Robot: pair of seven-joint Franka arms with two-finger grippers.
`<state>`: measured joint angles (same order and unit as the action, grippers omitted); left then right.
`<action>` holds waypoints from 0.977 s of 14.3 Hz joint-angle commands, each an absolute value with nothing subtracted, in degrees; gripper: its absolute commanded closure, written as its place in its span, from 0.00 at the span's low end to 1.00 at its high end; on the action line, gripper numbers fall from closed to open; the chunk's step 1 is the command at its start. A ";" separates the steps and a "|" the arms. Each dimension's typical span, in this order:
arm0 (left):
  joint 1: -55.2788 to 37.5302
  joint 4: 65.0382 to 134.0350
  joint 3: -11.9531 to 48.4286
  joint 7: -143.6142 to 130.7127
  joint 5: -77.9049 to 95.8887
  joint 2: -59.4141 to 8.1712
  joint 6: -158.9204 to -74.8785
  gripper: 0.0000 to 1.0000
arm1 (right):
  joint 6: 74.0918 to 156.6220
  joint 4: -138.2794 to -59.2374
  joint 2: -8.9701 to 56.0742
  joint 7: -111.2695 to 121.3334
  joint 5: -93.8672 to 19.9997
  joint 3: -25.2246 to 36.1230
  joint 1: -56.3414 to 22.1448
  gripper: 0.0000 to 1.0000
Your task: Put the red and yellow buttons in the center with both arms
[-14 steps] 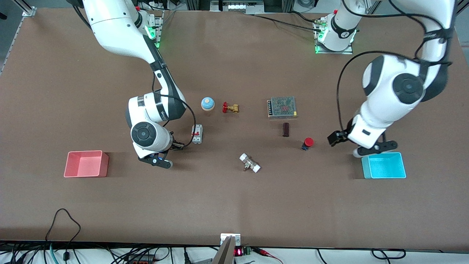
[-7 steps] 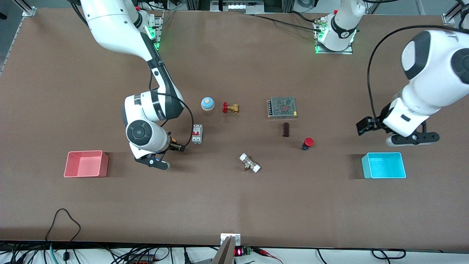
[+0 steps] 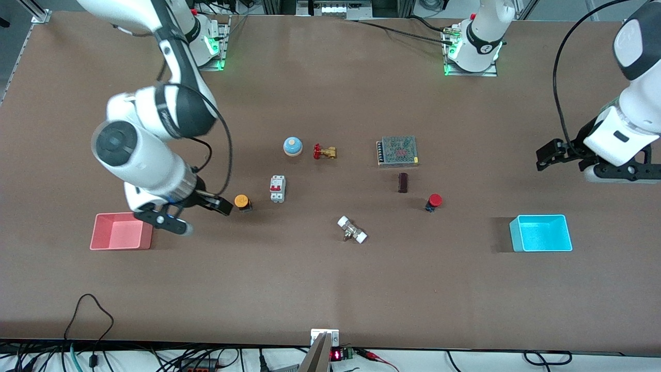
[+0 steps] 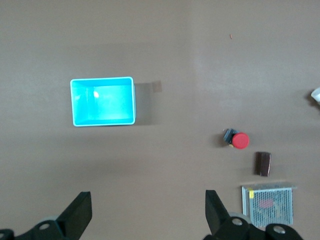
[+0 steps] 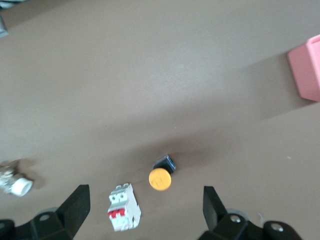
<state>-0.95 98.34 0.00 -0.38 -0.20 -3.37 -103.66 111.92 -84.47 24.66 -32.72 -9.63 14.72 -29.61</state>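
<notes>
On the plain matte brown surface (image 3: 320, 289), a small push button with a round yellow-orange cap (image 3: 241, 201) on a dark blocky body stands free, just beside a white circuit breaker with red switches (image 3: 278, 188) on the side toward the right arm's end. The right arm's black two-finger end effector (image 3: 175, 214) hangs above the surface between that button and a pink rectangular bin (image 3: 122, 231), fingers spread wide and holding nothing; in the right wrist view the yellow-capped button (image 5: 160, 178) sits apart from the open end effector (image 5: 145, 212), beside the breaker (image 5: 123, 214). Toward the left arm's end, a matching push button with a round red cap (image 3: 434, 201) rests alone on the surface, near a small dark brown block (image 3: 403, 182) and nearer the front camera than a grey mesh-topped metal box (image 3: 397, 151). The left arm's end effector (image 3: 594, 163) is raised well apart from the red button, close to the table's end, above the surface by a cyan rectangular bin (image 3: 540, 233); its fingers, too, are released and empty, with the red button (image 4: 240, 140) and the bin (image 4: 103, 101) both clear of the open end effector (image 4: 147, 220) in the left wrist view.
</notes>
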 commanded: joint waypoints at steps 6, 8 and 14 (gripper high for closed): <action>0.79 92.55 0.35 3.96 -0.79 -0.36 -94.66 0.00 | 100.22 -80.44 19.86 -26.57 -7.82 20.46 -28.57 0.00; 0.79 92.64 0.44 3.96 -0.79 1.22 -94.40 0.00 | 98.62 -79.80 18.73 -22.26 -7.74 21.97 -28.13 0.00; 1.05 94.75 0.35 3.96 -0.62 4.39 -94.57 0.00 | 91.77 -80.07 14.16 -4.77 -6.86 14.52 -11.02 0.00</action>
<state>0.40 93.25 0.01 2.65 -0.20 3.08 -94.59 94.02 -79.89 16.18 -9.44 -8.14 19.27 -17.12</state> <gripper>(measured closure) 0.000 0.000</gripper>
